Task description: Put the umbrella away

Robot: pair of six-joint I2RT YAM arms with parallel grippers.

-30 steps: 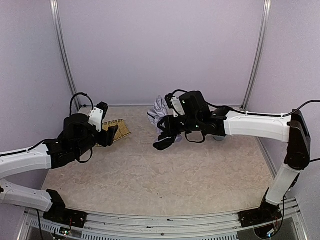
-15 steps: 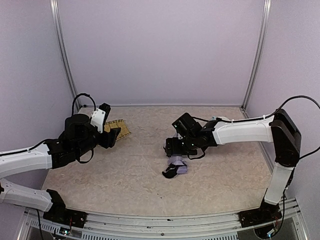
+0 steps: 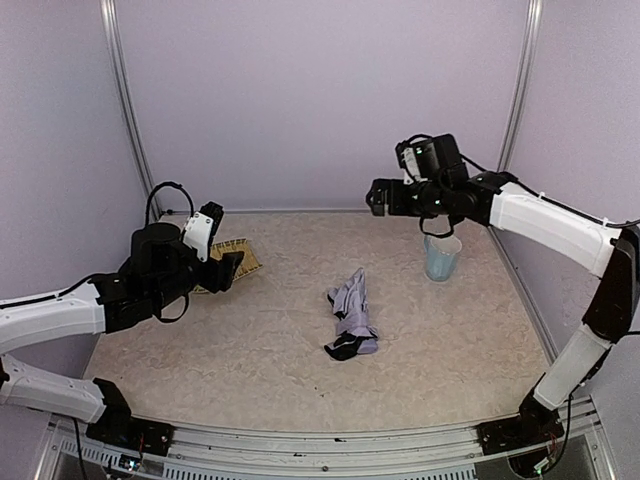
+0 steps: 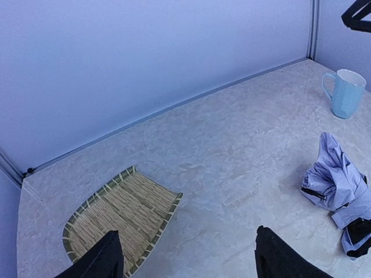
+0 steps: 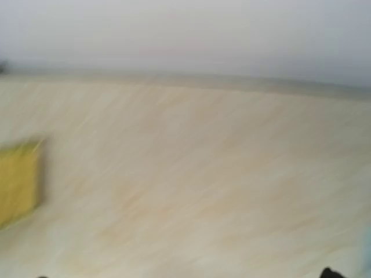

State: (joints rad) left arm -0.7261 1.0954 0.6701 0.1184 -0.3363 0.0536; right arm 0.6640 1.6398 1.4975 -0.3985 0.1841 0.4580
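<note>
- Umbrella (image 3: 352, 318), top external view: lies collapsed and crumpled on the table (image 3: 270, 370), about mid-surface, free of both arms. Pale lavender-grey fabric bunched in a heap, with a black part at its near end.
- Same view, right gripper (image 3: 378, 197): raised in the air near the back wall, well apart from the umbrella, with nothing in it. A light blue mug (image 3: 441, 257) stands upright on the table below the right arm.
- Same view, left gripper (image 3: 225, 270): raised at the left side, well above a woven straw tray (image 3: 238, 256) – well apart from the umbrella.
- Left wrist view: the two fingers (image 4: 104, 259) stand wide apart with only bare table between them, so this gripper is released and empty. The tray lies flat just beyond the left finger. The umbrella (image 4: 336, 182) sits at the far right on the table, the mug (image 4: 346, 92) beyond it with its handle to the left.
- Right wrist view (heavily motion-blurred): only table surface and back wall are legible, plus a yellow patch (image 5: 17, 185) at the left edge – too smeared to identify. Dark fingertips (image 5: 328, 272) show at the bottom corners, far apart, with nothing between them: released. The umbrella does not appear.
</note>
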